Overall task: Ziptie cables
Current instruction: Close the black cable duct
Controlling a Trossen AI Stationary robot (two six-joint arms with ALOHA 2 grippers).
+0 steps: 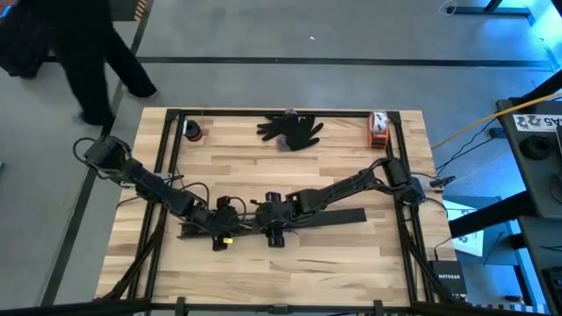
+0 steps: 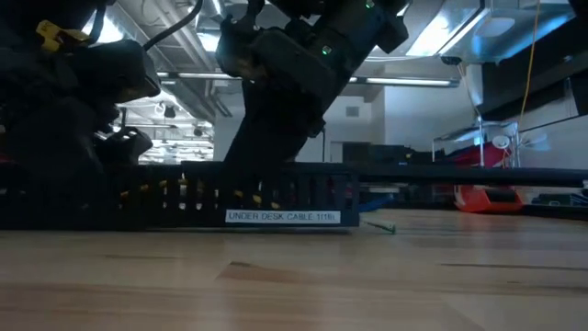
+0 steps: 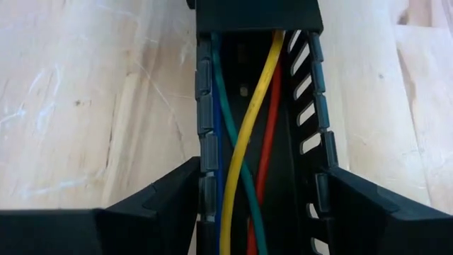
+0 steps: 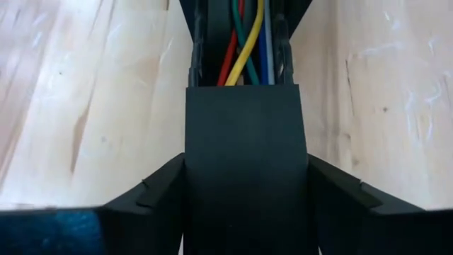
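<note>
Pale butcher-block planks of the table [image 1: 290, 263] carry a long black slotted channel [image 2: 230, 198] labelled "UNDER DESK CABLE", lying flat across the middle. Inside its trough run the cables [image 3: 244, 142]: yellow, red, green and blue strands, the yellow one crossing over the green. The left gripper [image 3: 258, 205] straddles the open channel, a finger [image 3: 163, 205] standing just outside each slotted wall, jaws spread with the cables between them. Facing it from the channel's other end, the right gripper [image 4: 246, 191] brackets a solid black cover section [image 4: 244, 156], fingers close beside its flanks; whether they press it cannot be told. Beyond both grippers, at the table's far edge, lie a black glove [image 1: 292, 130], an orange tool [image 1: 378, 128] and a small dark spool [image 1: 192, 132]. A person in dark clothes [image 1: 83, 53] stands beyond the far left corner.
</note>
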